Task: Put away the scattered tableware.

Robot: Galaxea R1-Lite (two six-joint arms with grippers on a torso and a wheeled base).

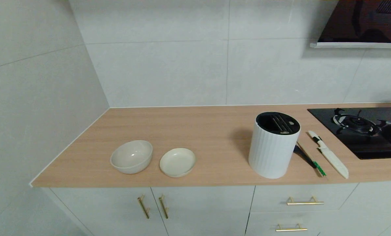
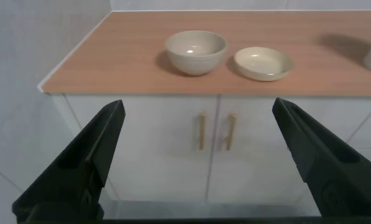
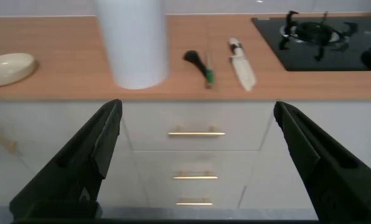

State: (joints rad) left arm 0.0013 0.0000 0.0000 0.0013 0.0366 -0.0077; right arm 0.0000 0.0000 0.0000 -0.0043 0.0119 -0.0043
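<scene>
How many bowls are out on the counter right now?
2. A deeper bowl sits toward the left end of the counter, and a shallower bowl lies just to its right, toward the white holder. None looks hidden, though the holder blocks a patch behind it.

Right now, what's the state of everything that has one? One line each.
deep bowl: upright, empty
shallow bowl: upright, empty, apart from the deep bowl
white holder: upright on the counter
knife: lying flat, outside the white holder
black-handled utensil: lying flat beside the white holder
hob burner: bare, no flame visible
cupboard doors: shut
drawers: shut
left gripper: open, empty
right gripper: open, empty
</scene>
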